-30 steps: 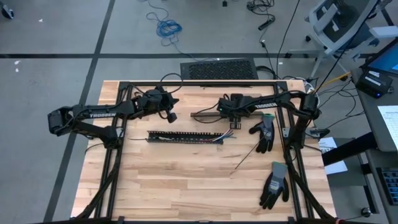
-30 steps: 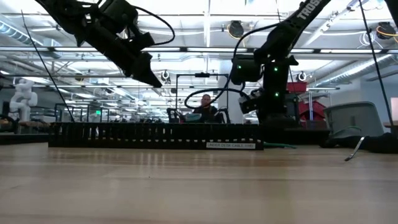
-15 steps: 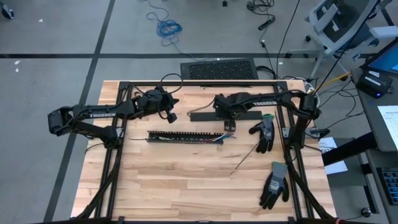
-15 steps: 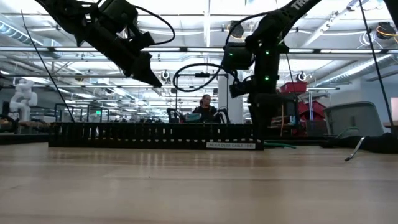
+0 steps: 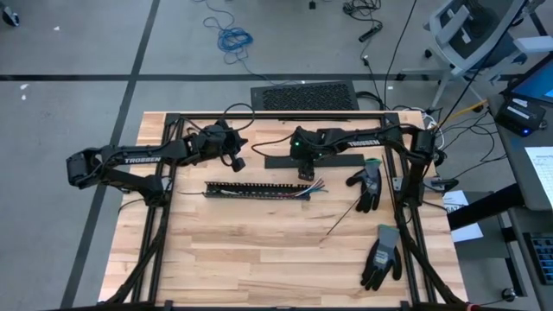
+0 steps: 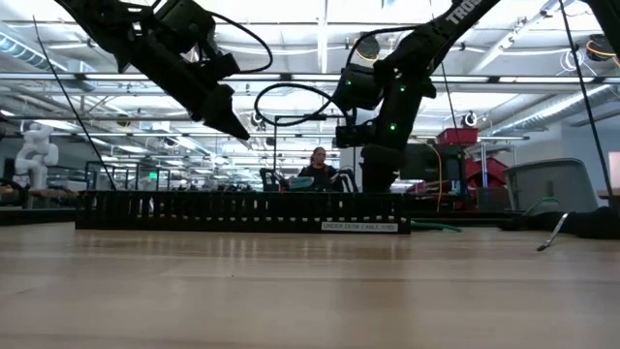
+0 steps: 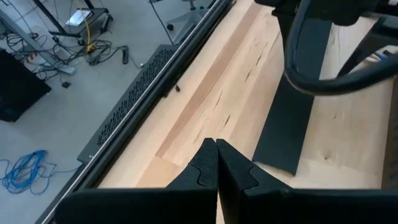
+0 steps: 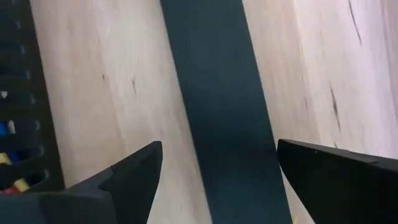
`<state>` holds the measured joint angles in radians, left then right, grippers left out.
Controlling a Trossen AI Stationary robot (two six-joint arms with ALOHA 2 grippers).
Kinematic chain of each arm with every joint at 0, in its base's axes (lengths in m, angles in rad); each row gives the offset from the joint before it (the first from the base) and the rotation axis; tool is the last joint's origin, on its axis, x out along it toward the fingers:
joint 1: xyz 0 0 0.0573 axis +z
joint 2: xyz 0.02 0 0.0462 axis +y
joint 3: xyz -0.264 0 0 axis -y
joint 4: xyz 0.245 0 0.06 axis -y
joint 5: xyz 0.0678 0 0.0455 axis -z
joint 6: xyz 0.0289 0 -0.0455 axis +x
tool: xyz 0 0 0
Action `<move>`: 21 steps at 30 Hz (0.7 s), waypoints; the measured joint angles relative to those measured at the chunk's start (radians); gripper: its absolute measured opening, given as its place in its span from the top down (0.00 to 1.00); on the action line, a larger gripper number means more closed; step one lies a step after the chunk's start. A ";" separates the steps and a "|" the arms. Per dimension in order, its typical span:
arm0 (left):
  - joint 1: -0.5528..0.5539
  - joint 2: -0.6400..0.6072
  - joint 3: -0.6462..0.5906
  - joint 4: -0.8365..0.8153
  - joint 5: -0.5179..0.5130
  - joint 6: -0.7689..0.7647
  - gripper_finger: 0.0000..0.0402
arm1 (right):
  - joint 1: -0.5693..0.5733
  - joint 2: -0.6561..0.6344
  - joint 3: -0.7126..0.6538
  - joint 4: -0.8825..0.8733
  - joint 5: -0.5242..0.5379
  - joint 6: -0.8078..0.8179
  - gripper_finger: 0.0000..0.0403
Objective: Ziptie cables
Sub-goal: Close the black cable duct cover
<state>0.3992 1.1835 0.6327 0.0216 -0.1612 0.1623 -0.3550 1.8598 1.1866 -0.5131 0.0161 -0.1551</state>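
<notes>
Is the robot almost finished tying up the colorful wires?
Not yet. The cables lie in the black tray, but no zip tie shows around them. The right gripper, jaws wide open, hovers over a black strip, holding nothing. The left gripper waits shut. The tying is still to come.

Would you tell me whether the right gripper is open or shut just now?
Open: the right gripper shows its two fingers set wide apart over the flat black strip, holding nothing.

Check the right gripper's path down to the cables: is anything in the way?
Partly. The open right gripper hangs over the flat black strip, not the cables. The cables lie in the slotted black duct, whose walls flank them; only their coloured ends poke out.
</notes>
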 joint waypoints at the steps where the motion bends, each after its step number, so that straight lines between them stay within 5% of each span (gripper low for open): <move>1: 0.000 0.000 0.000 -0.004 0.000 0.000 1.00 | 0.000 0.005 0.000 0.007 0.000 -0.005 0.23; 13: 0.000 0.000 0.000 -0.022 0.000 -0.074 1.00 | -0.006 0.088 0.008 0.067 0.005 -0.144 0.23; 21: 0.000 0.000 0.000 -0.024 0.000 -0.079 1.00 | -0.014 0.070 0.141 -0.025 0.005 -0.215 0.23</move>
<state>0.3988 1.1835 0.6327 -0.0029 -0.1612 0.0830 -0.3688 1.9296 1.3280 -0.5384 0.0212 -0.3703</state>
